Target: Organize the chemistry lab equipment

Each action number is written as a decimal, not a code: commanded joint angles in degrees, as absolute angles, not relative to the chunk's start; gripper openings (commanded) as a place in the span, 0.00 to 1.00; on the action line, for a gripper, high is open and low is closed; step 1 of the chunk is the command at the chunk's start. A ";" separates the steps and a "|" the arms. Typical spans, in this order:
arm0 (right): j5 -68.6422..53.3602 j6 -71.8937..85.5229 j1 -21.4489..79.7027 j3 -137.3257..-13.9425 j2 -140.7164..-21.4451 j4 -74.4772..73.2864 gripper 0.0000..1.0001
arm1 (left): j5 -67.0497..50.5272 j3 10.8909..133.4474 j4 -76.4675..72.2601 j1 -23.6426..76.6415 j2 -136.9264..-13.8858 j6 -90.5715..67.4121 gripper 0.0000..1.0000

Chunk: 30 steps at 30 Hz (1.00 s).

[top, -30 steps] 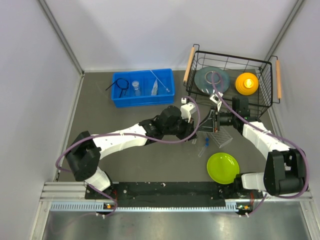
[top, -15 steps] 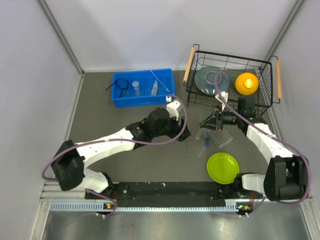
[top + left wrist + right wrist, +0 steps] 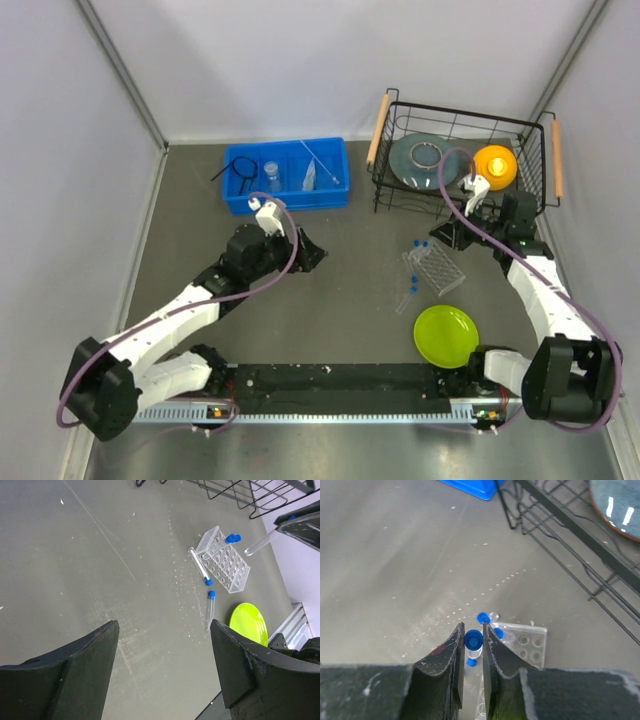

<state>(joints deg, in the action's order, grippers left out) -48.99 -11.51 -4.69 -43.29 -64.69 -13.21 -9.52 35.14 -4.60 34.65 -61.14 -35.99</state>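
My right gripper (image 3: 473,626) is shut on a thin clear tube with a blue cap (image 3: 473,641), held upright just above the clear perforated tube rack (image 3: 527,642). The rack (image 3: 442,268) stands right of centre with blue-capped tubes in its far end (image 3: 231,538). One loose tube (image 3: 199,565) lies against the rack's side, another (image 3: 210,610) on the table nearer me. My left gripper (image 3: 312,252) is open and empty (image 3: 165,625), well left of the rack. The right gripper (image 3: 452,232) hangs over the rack's far end.
A blue bin (image 3: 287,190) at the back holds a small jar, a black ring and a clear packet. The black wire basket (image 3: 385,185) at the back right holds a grey dish (image 3: 425,158) and an orange bowl (image 3: 494,167). A lime-green plate (image 3: 445,335) lies near the front right.
My left gripper has opened and drawn back to the left, away from the rack. The right gripper has stayed shut on the tube and shifted slightly right.
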 commanded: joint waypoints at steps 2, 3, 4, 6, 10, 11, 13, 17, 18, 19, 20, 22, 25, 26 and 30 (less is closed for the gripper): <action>-39.92 -11.52 -5.71 -43.95 -63.81 -9.93 0.11 | -6.86 34.28 -4.32 34.19 -55.12 -34.63 0.80; -39.12 -11.34 -5.71 -44.03 -64.07 -9.24 0.11 | -6.16 34.10 -3.70 34.19 -53.02 -33.85 0.80; -38.42 -10.99 -5.71 -44.03 -64.25 -9.05 0.11 | -5.11 33.93 -3.26 34.19 -51.52 -33.40 0.80; -36.48 -10.37 -5.71 -43.86 -64.77 -7.92 0.11 | -3.35 32.79 -3.16 34.19 -46.62 -32.09 0.84; -35.60 -8.53 -5.71 -43.95 -67.31 -4.67 0.12 | 5.60 30.24 -2.73 34.28 -38.86 -30.59 0.99; -35.77 -8.53 -5.71 -44.21 -68.02 -4.40 0.12 | 7.10 29.10 -2.38 34.28 -37.63 -30.59 0.99; -35.95 -8.09 -5.63 -44.03 -70.21 -3.70 0.12 | 9.22 27.87 -1.76 34.19 -34.20 -30.67 0.99; -36.48 -7.12 -5.63 -43.95 -72.77 -2.03 0.12 | 8.00 24.88 -1.67 34.28 -30.85 -30.85 0.99; -36.39 -6.95 -5.45 -44.03 -73.12 -1.85 0.12 | 7.65 24.61 -1.50 34.19 -30.85 -30.94 0.99; -35.86 -6.94 -5.36 -44.03 -73.56 -1.76 0.12 | 7.47 24.17 -1.41 34.19 -30.76 -31.11 0.99; -35.69 -7.03 -5.19 -44.03 -73.83 -1.58 0.12 | 6.95 24.08 -1.41 34.28 -30.76 -31.11 0.99; -35.77 -7.12 -4.66 -43.86 -74.26 -1.50 0.12 | 6.59 23.73 -1.49 34.19 -30.94 -31.20 0.99; -35.68 -7.38 -3.69 -44.12 -75.41 -1.41 0.12 | 5.80 23.73 -2.11 34.28 -31.55 -31.11 0.99; -35.68 -7.38 -3.69 -44.21 -76.11 -1.23 0.13 | 5.71 23.82 -2.20 34.19 -31.99 -31.11 0.99; -35.68 -7.03 -3.60 -45.79 -78.74 -1.14 0.13 | 4.92 24.17 -2.11 34.19 -32.78 -30.85 0.99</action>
